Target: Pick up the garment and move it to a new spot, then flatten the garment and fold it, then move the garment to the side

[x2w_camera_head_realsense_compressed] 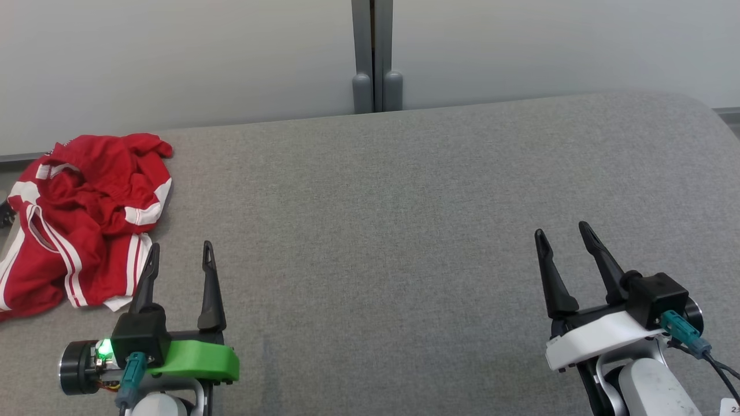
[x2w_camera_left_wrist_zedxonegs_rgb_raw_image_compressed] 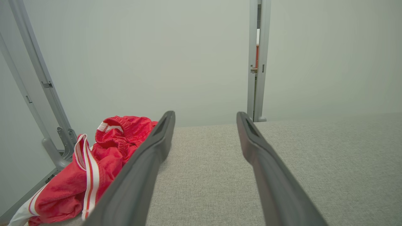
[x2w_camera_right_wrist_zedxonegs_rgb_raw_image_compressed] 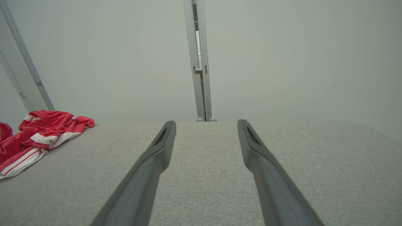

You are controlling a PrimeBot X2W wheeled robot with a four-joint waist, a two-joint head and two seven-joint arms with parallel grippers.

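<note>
L pincer (x2w_camera_head_realsense_compressed: 181,245) & R pincer (x2w_camera_head_realsense_compressed: 562,229) open, empty, above counter (x2w_camera_head_realsense_compressed: 376,202); step 1 (pick-up) not yet begun; next, L pincer prob. reaches left-fwd to crumpled garment (x2w_camera_head_realsense_compressed: 87,219).

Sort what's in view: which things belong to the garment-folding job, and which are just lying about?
Job: crumpled red garment with white stripes; left gripper, open; right gripper, open; grey table it lies on.
Just there: grey post; pale wall panels.
</note>
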